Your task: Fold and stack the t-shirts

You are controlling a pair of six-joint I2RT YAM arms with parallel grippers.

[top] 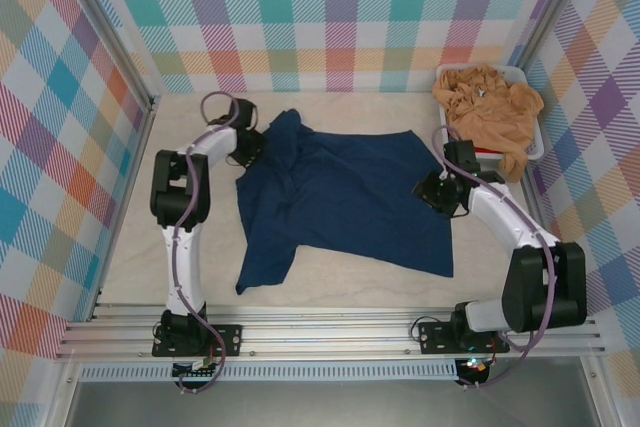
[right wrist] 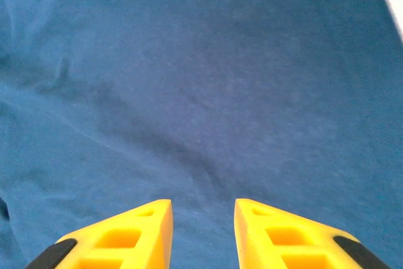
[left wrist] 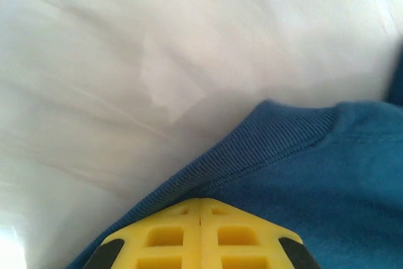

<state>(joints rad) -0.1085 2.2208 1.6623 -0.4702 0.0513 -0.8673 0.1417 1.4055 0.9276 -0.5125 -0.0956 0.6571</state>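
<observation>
Navy t-shirt (top: 345,197) lay spread and rumpled across the middle of the tabletop (top: 350,292). 1 heap of tan t-shirts (top: 490,107) filled the white tub (top: 538,144) at far right. Left gripper (left wrist: 200,209) was pinched shut on its ribbed collar (left wrist: 264,149); right gripper (right wrist: 203,209) hung narrowly parted over the shirt's right side, holding nothing.

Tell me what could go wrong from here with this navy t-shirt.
1. The left gripper is shut on only the ribbed edge of the navy t-shirt; it may slip when pulled.
2. The right gripper is open above the cloth; a one-sided pull could bunch it.
3. The tan t-shirts overhang the white tub by the right arm; possible snag.
</observation>
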